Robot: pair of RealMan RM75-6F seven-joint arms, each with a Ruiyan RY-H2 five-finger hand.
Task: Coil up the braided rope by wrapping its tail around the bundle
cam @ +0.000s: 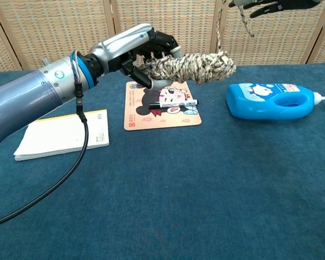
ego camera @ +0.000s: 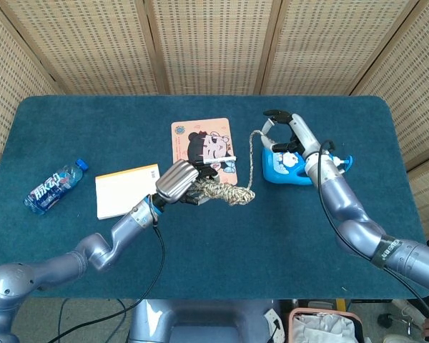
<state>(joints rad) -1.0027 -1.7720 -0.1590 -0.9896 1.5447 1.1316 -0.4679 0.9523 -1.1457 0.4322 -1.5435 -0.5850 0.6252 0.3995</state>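
Note:
My left hand (ego camera: pixel 177 182) (cam: pixel 146 46) grips one end of the braided rope bundle (ego camera: pixel 223 191) (cam: pixel 192 65) and holds it level in the air above the cartoon card (ego camera: pixel 200 139) (cam: pixel 162 111). The rope tail (ego camera: pixel 252 161) (cam: pixel 221 32) rises from the bundle's free end to my right hand (ego camera: pixel 289 132) (cam: pixel 271 5). That hand pinches the tail over the blue pump bottle (ego camera: pixel 294 164) (cam: pixel 271 100), and a short end dangles from its fingers. The chest view crops the right hand at its top edge.
A black marker (ego camera: pixel 218 163) (cam: pixel 173 103) lies on the card. A white notebook (ego camera: pixel 126 190) (cam: pixel 65 135) sits to the left of the card, and a small water bottle (ego camera: pixel 53 186) lies further left. Wicker screens stand behind the blue table.

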